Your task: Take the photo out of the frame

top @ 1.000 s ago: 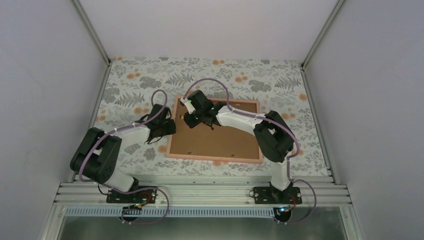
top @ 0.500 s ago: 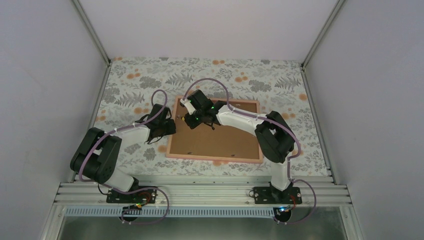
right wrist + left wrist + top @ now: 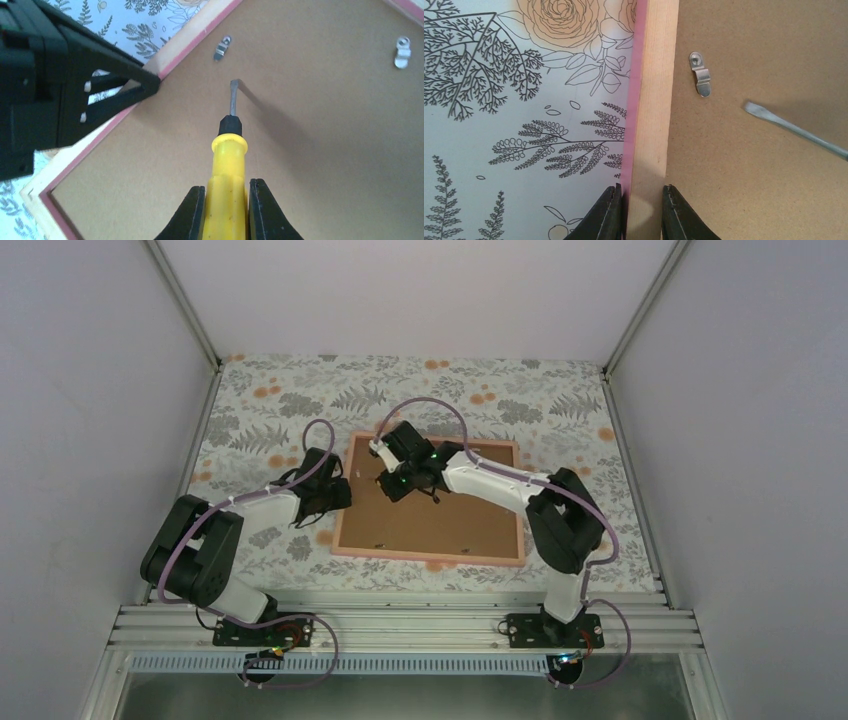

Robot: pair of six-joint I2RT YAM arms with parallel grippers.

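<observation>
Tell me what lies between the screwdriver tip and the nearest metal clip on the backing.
Only bare brown backing board; the right wrist view shows the screwdriver tip apart from the clip, nothing between.

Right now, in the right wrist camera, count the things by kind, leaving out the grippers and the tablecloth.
metal clips: 2
screwdriver: 1
frame: 1
backing panel: 1
total: 5
</observation>
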